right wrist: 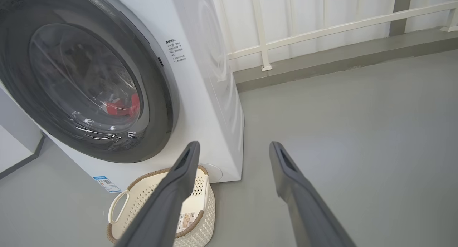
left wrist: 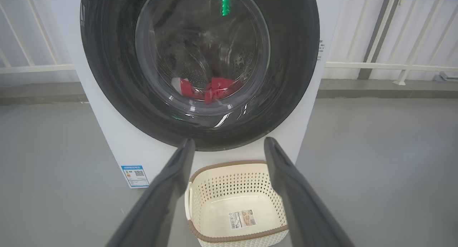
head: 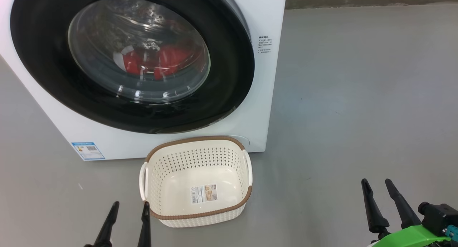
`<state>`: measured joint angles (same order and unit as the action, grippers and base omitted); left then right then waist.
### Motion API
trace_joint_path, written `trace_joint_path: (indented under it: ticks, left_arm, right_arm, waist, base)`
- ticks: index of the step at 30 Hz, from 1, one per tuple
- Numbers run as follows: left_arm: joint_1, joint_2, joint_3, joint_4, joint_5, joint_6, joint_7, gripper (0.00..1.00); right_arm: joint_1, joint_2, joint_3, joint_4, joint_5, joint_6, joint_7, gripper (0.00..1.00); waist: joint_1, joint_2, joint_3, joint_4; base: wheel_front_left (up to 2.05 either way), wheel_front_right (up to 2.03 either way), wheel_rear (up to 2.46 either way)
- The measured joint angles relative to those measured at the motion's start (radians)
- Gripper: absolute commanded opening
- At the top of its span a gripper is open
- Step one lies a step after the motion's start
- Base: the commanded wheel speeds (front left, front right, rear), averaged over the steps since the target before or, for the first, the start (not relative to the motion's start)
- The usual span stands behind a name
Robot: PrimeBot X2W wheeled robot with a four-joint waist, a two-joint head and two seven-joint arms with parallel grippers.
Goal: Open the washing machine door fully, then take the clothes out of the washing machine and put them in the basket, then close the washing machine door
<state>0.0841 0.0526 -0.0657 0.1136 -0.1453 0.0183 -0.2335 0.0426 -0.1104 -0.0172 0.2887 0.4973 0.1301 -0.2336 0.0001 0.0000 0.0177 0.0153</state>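
Note:
The white washing machine [head: 257, 107] stands ahead with its black-rimmed glass door [head: 43, 72] lying against its front. Red and white clothes [head: 168, 61] show through the glass, low in the drum [left wrist: 214, 88]. The cream basket [head: 195, 163] sits on the floor right before the machine, holding nothing but a paper label [head: 204, 193]. My left gripper [head: 130, 205] is open at the lower left, beside the basket's left handle. My right gripper [head: 376, 182] is open at the lower right, well away from the basket and the machine.
Grey floor [head: 357, 97] spreads wide to the right of the machine. A white railing [right wrist: 322, 29] and a low kerb [right wrist: 340, 57] run behind it. A blue label [head: 87, 150] marks the machine's lower front.

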Motion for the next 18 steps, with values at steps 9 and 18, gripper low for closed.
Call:
trace_joint_path:
  ticks: [9,18]
  left_arm:
    - [0.004,-0.003,0.003,0.006,0.057,-0.011,-0.016,1.00]
    - [0.004,-0.004,0.011,0.014,0.049,-0.027,-0.016,1.00]
  right_arm:
    - [0.022,-0.002,-0.004,0.014,-0.067,0.000,-0.015,1.00]
    - [0.022,0.002,-0.018,0.012,-0.067,0.000,-0.015,1.00]
  waist:
    - [0.0000,0.0000,0.004,0.002]
    - [-0.0001,0.0000,0.000,0.006]
  base:
    - [0.00,0.00,0.00]
    - [0.00,0.00,0.00]
